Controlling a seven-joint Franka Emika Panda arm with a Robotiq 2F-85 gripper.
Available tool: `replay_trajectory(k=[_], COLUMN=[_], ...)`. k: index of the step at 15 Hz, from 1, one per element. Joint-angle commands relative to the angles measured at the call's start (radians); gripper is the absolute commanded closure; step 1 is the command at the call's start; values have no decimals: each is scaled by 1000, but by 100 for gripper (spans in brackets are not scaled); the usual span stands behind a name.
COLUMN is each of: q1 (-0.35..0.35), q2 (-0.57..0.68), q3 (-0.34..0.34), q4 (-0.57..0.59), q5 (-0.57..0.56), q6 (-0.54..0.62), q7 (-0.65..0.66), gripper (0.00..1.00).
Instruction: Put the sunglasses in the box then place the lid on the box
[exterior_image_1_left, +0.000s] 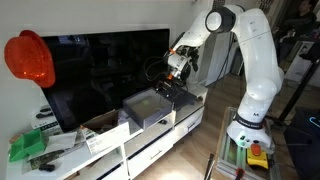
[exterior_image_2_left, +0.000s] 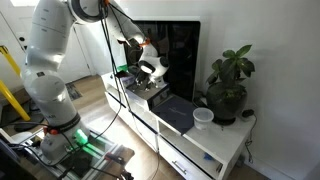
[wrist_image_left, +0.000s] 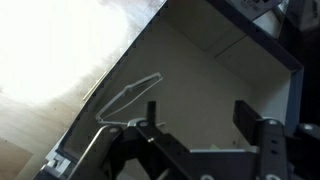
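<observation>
The gripper (wrist_image_left: 197, 112) hangs above the box (exterior_image_1_left: 150, 106) with jaws released and empty. The sunglasses (wrist_image_left: 128, 100) lie on the box floor near one wall; the lid (exterior_image_2_left: 178, 115) lies flat beside the box.

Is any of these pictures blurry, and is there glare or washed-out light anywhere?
Wrist view: mostly sharp, a bright patch at upper left washed to white, the box dim inside. In an exterior view the TV screen shows faint reflections; in an exterior view the background at far left is overexposed.
</observation>
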Motion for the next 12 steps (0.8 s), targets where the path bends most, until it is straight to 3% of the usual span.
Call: replay_trajectory(k=[1,4,7,10,11,12], q1=[61,54,-26,-118,-152,-127], q2=[-161,-250,-283,-285,-271,-260], q3=[-69,-122,-139,-148,-143,-131], q4=[-100,-153,-188,-231,-238,-198], q5=[-225,-485,-691,-737,-704,-717], q6=[32,-27,-49,21,46,5], q7=[52,56,-61,-269,-336,-225], gripper=[0,0,0,0,0,0])
